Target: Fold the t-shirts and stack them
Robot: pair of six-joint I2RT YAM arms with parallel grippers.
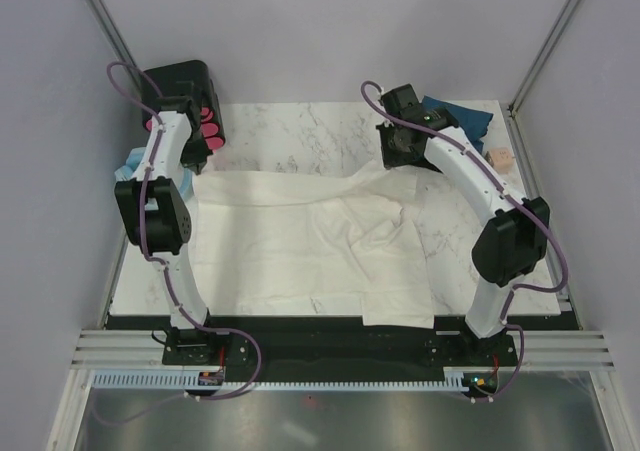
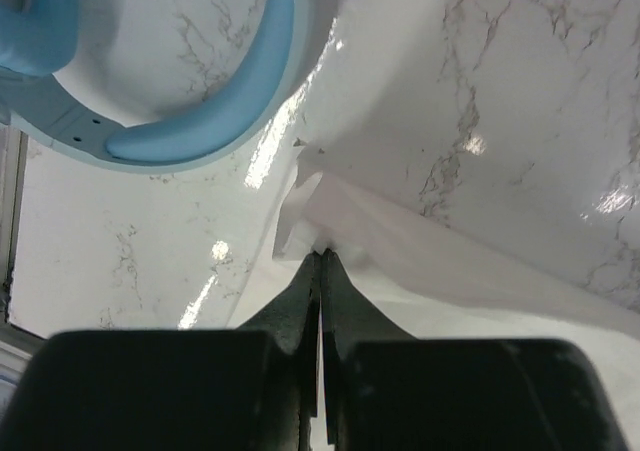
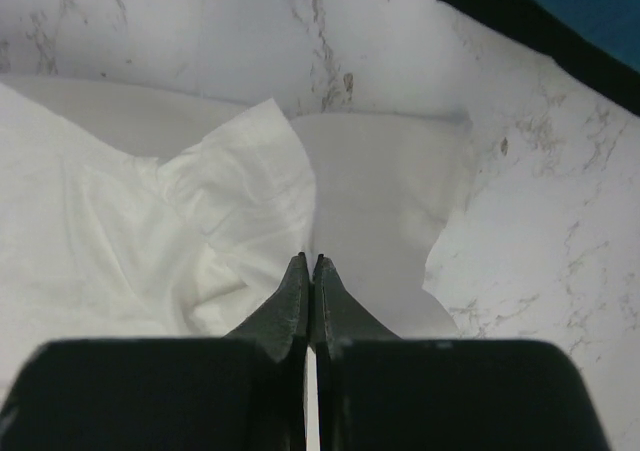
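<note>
Cream-white cloth covers the middle of the top view: the white shirt lies spread and rumpled on the marble table. Its long axis runs left to right, and one flap reaches the table's lower edge.

The left gripper has its jaws pressed together on the shirt's upper-left edge, with a thin lip of cloth rising into the tips. The right gripper is likewise pinched tight on a bunched fold at the upper-right edge.

The relation that matters is that the whole shirt lies below both grippers in the top view, toward the arm bases. The held edge spans the gap between them. Each arm is nearer its own corner, so a fold would likely carry that edge down the frame over the body.

The marble looks smooth and glossy, so the cloth may slide rather than crease.

Room is tight at the sides. A blue ring sits just beside the left gripper and a black box is at the upper left. The teal shirt waits at the upper right, near the right gripper.
</note>
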